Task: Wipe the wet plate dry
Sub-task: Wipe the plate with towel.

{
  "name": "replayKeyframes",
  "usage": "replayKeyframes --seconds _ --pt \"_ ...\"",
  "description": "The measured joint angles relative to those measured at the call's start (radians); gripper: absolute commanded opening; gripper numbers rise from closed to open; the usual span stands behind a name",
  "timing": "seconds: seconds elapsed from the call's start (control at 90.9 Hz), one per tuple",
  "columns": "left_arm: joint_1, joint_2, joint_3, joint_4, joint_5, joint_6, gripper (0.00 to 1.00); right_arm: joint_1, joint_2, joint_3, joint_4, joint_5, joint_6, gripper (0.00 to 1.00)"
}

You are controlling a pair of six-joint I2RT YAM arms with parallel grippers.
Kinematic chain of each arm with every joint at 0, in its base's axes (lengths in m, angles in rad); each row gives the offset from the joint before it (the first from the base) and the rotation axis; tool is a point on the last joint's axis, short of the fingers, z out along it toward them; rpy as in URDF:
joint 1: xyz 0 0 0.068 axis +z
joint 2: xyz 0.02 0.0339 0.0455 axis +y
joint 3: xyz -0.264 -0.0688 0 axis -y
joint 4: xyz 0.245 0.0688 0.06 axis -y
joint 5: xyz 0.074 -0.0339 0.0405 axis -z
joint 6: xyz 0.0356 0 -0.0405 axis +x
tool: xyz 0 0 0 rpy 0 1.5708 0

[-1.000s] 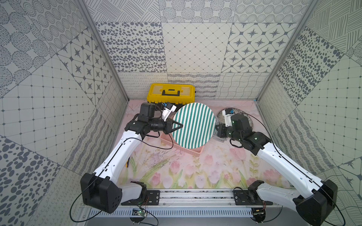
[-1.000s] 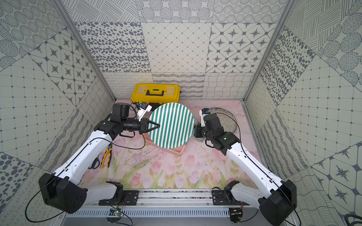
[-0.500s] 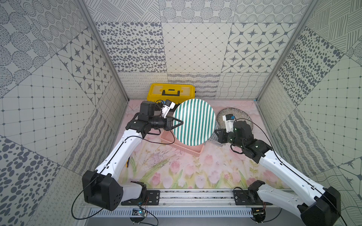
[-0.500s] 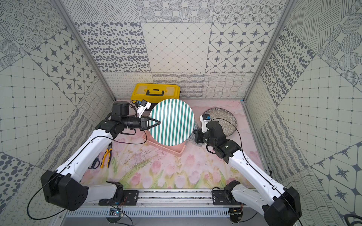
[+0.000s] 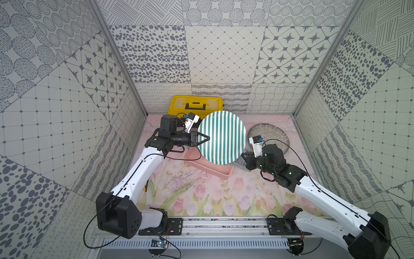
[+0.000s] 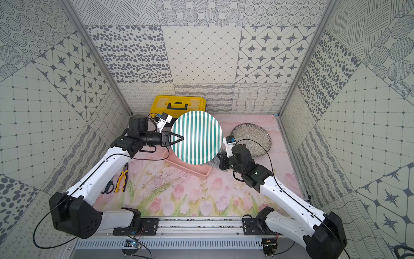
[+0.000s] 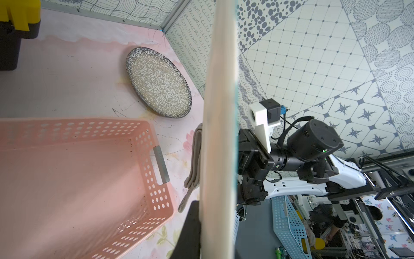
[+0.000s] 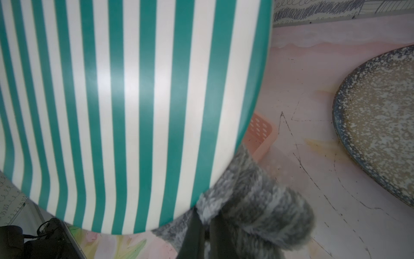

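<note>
Holding striped plate (image 5: 223, 138) upright | left end effector (image 5: 207, 139) clamped on its rim | right end effector (image 8: 207, 224) clamped on grey cloth (image 8: 257, 201)

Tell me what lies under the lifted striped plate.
Below the striped plate lies the pink basket, seemingly empty in the left wrist view. A grey cloth pokes out at the plate's edge. In both top views the plate covers much of both.
</note>
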Motion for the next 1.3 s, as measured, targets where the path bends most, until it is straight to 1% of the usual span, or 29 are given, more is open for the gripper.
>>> replayKeyframes --seconds 0.407,0.682,0.803,0.99,1.145,1.299 --pt "0.007 0.011 -0.004 0.057 0.019 -0.102 0.0 0.149 0.014 -0.013 0.048 0.161 -0.034 0.0" --pt "0.01 0.013 -0.02 0.093 0.019 -0.154 0.0 0.287 0.061 -0.013 0.109 0.252 -0.049 0.0" --pt "0.011 0.017 -0.026 0.101 0.02 -0.173 0.0 0.352 0.097 -0.011 0.151 0.307 -0.063 0.0" --pt "0.012 0.022 -0.031 0.112 0.015 -0.194 0.0 0.425 0.162 0.024 0.194 0.399 -0.088 0.0" --pt "0.012 0.023 -0.037 0.144 0.014 -0.212 0.0 0.468 0.217 0.072 0.225 0.451 -0.106 0.0" --pt "0.012 0.024 -0.042 0.164 0.009 -0.227 0.0 0.498 0.282 0.131 0.256 0.476 -0.116 0.0"
